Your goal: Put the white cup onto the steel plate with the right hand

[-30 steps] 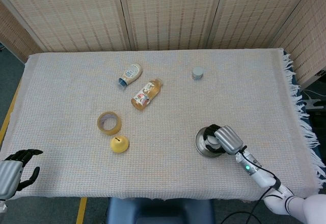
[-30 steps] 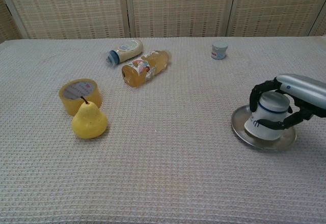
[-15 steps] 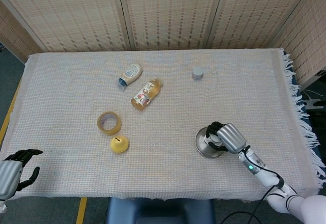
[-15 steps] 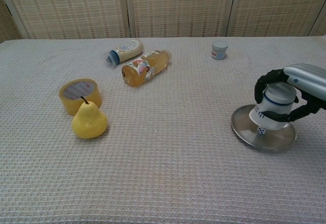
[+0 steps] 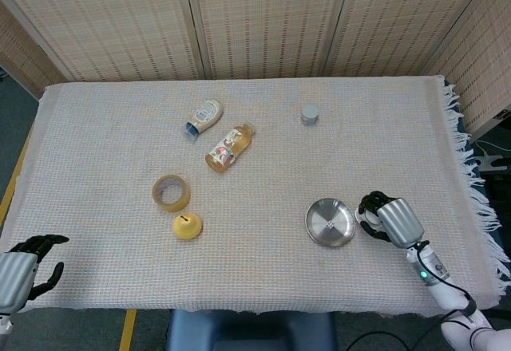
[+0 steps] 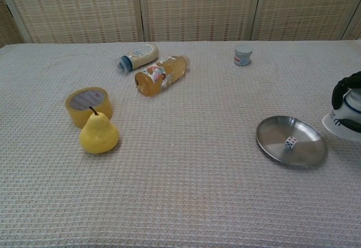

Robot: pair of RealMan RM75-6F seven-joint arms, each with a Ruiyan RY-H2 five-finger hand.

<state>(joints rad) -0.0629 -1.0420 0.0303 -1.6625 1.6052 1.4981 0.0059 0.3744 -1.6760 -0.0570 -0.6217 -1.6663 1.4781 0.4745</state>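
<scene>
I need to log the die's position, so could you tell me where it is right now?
In the chest view the die lies on the steel plate, at the table's right side, left of the right hand.

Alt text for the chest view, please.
At the right edge the right hand holds the white cup upside down beside, not on, the steel plate, which holds a small die. A pear, tape roll and bottles lie further left.

A rectangular table under a pale woven cloth (image 5: 104,120) fringed along its right edge stands against tan woven-reed folding screen panels (image 5: 263,20); grey-blue floor (image 5: 14,104) shows at its left edge.
</scene>
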